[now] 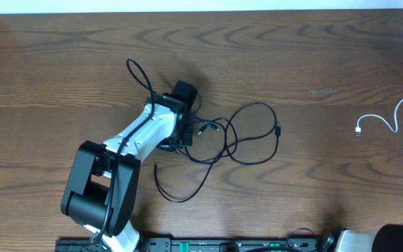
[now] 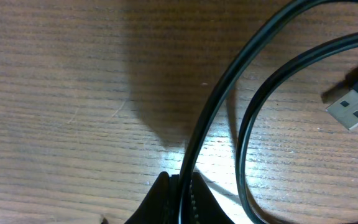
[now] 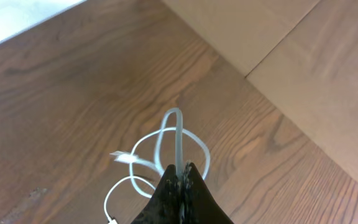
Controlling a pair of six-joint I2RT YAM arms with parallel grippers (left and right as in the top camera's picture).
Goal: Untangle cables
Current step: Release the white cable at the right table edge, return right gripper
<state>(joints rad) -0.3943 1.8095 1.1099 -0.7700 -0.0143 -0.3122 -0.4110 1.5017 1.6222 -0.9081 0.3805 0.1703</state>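
Note:
The black cable (image 1: 254, 133) lies in loose loops at the table's middle, with one tail curling toward the front (image 1: 177, 190). My left gripper (image 1: 185, 134) is down on it and shut on a strand; in the left wrist view the strand (image 2: 229, 74) runs up from between the fingers (image 2: 182, 186), with a USB plug (image 2: 353, 109) at the right. The white cable (image 1: 387, 119) lies at the far right edge, apart from the black one. My right gripper (image 3: 180, 171) is shut on the white cable (image 3: 178, 134), which loops below it; the gripper is out of the overhead view.
The wooden table (image 1: 313, 56) has a white strip along its far edge. The left arm's black base (image 1: 93, 189) stands at the front left. A black rail (image 1: 222, 245) runs along the front edge. Lighter floorboards (image 3: 278, 37) show past the table in the right wrist view.

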